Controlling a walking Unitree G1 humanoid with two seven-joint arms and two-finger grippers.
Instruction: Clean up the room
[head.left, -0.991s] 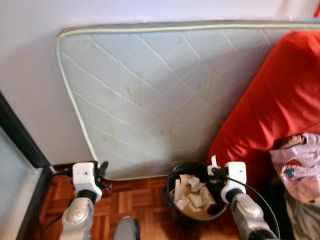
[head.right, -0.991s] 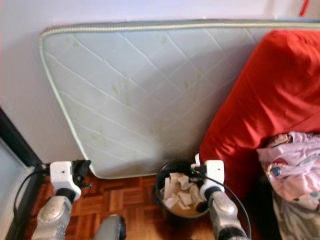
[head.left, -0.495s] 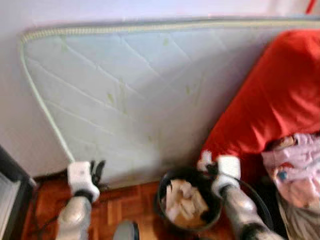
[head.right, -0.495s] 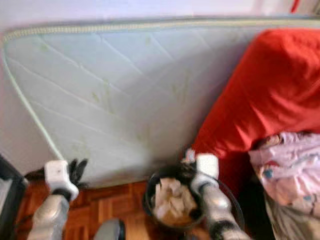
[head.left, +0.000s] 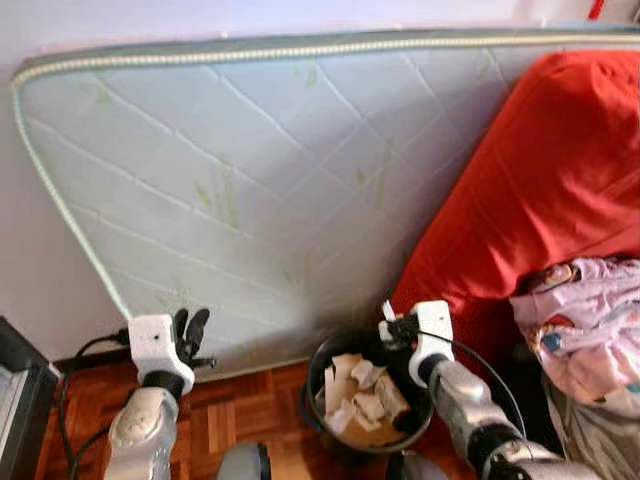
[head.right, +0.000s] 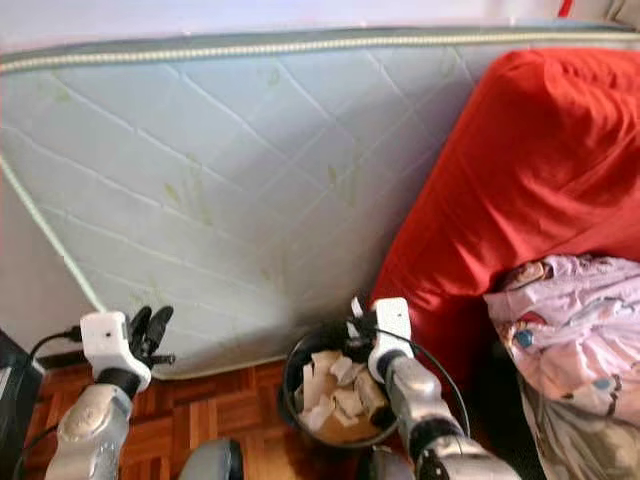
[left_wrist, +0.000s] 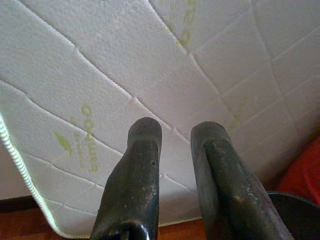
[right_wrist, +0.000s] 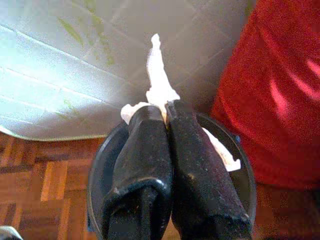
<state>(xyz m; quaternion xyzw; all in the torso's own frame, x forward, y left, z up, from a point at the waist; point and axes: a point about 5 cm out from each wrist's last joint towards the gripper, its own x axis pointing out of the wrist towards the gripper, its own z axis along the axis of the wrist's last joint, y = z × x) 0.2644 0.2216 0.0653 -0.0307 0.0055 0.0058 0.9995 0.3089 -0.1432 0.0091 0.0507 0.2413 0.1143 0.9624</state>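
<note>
A black bin (head.left: 320, 368) stands on the parquet floor, holding several crumpled white papers (head.left: 362, 395). My right gripper (right_wrist: 164, 114) hovers over the bin's far rim, shut on a scrap of white tissue (right_wrist: 158, 82) that sticks out past its fingertips. The same right gripper (head.left: 393, 325) appears in the left eye view above the bin's right edge. My left gripper (head.left: 190, 326) is raised to the left of the bin, close to the mattress. Its fingers (left_wrist: 145, 150) stand slightly apart with nothing between them.
A white quilted mattress (head.left: 260, 170) leans against the wall behind the bin. A big red cushion (head.left: 550, 180) rests to the right, with pink patterned clothes (head.left: 585, 320) below it. A dark piece of furniture (head.left: 20, 390) stands at far left.
The camera has swung to the right, so the scene sits further left. The right gripper, holding the tissue, stays above the bin's far right rim.
</note>
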